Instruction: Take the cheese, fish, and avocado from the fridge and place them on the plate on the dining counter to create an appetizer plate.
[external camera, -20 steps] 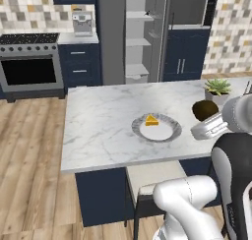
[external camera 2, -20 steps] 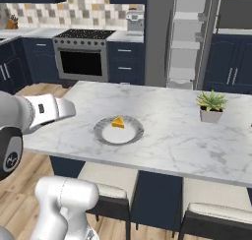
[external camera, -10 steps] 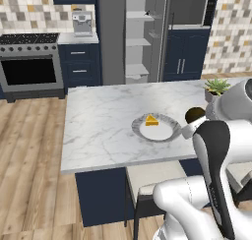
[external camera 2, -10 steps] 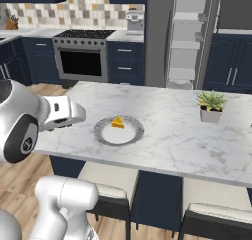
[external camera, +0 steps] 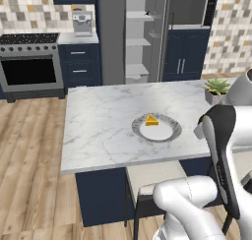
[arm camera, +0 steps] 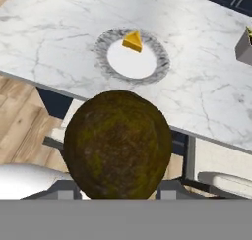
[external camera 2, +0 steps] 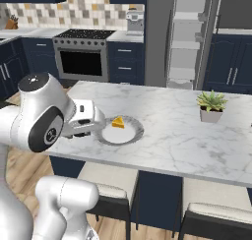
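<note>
Hand view: the fingers (arm camera: 118, 195) are closed partway around the avocado (arm camera: 118, 144), a dark brown-black fruit with an olive tinge that hides their tips at the bottom of the picture, held in the air off the near edge of the counter (arm camera: 59, 42). Beyond the fruit, on the white-grey marble top, lies the plate (arm camera: 132, 62), white in the centre with a grey speckled rim, and the cheese (arm camera: 133, 41), a small yellow-orange wedge, sits on the plate's far side. A potted plant (external camera 2: 211, 106) stands on the counter well apart from the plate, toward the right in the right base view. In the left base view the white arm rises at the lower right, near the counter's near edge, with the plate (external camera: 156, 128) and the cheese (external camera: 151, 120) just left of it. Pale-seated stools (external camera 2: 101, 192) are tucked under the counter's near side. Across the wooden floor, the fridge (external camera: 142, 35) stands open, its pale grey shelves on show, beside a steel oven (external camera: 30, 69) and navy cupboards (external camera: 186, 54)
</note>
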{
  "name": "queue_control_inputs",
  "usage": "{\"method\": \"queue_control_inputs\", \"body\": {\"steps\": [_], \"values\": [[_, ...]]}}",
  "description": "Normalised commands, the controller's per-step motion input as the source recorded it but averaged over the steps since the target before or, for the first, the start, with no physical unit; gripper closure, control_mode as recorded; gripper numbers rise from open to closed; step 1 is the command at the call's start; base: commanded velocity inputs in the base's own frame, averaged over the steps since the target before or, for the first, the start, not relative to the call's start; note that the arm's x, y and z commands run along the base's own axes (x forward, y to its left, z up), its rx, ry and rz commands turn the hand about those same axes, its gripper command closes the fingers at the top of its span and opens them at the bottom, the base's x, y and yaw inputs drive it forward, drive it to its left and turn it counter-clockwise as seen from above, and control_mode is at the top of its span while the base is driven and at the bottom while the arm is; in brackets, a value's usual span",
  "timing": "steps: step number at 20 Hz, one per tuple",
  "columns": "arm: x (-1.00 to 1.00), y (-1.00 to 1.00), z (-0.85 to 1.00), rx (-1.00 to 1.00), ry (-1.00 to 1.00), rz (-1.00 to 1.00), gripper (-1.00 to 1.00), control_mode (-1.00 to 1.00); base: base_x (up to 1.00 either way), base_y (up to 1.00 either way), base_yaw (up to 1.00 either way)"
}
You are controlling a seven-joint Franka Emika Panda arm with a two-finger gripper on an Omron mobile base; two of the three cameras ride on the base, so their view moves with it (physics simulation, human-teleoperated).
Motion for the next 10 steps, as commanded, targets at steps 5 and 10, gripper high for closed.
{"method": "queue_control_inputs", "body": {"steps": [5,10], "values": [[0.24,-0.41,-0.28,0.00,0.17,-0.03,1.00,-1.00,0.00,0.00,0.00],[0.66,-0.25,-0.20,0.00,0.14,-0.04,1.00,-1.00,0.00,0.00,0.00]]}}
